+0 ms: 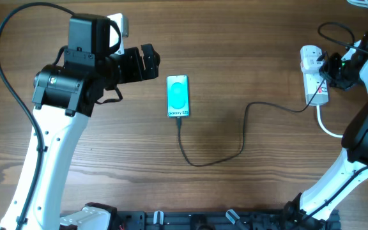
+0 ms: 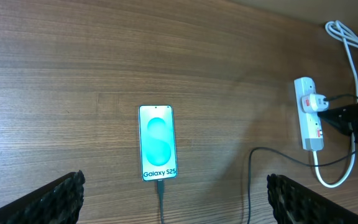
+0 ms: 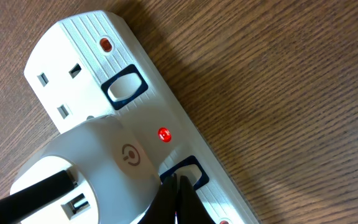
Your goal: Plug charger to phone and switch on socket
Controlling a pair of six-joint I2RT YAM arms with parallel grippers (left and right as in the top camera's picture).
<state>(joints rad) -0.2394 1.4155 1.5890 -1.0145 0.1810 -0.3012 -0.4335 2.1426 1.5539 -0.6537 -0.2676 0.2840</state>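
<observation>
The phone (image 1: 178, 96) lies flat mid-table, teal screen up, its "Galaxy" end toward the front edge. The charger (image 1: 245, 131), a thin black cable, sits in the phone's (image 2: 158, 142) near end, loops right and runs to the white socket (image 1: 312, 73) at the far right. My left gripper (image 1: 152, 61) hovers left of the phone, open and empty, with both fingers (image 2: 58, 199) wide apart. My right gripper (image 3: 178, 178) is shut, its tips pressing the socket's (image 3: 135, 93) rocker switch (image 3: 191, 169) beside a white adapter (image 3: 92, 168). A red lamp (image 3: 163, 134) glows.
A thick white cord (image 1: 326, 128) curls from the socket's near end toward the right arm. More white cord (image 2: 347, 34) loops at the far right corner. A second switch (image 3: 124, 87) and free outlet sit on the strip. A black rail (image 1: 190, 220) lines the front edge.
</observation>
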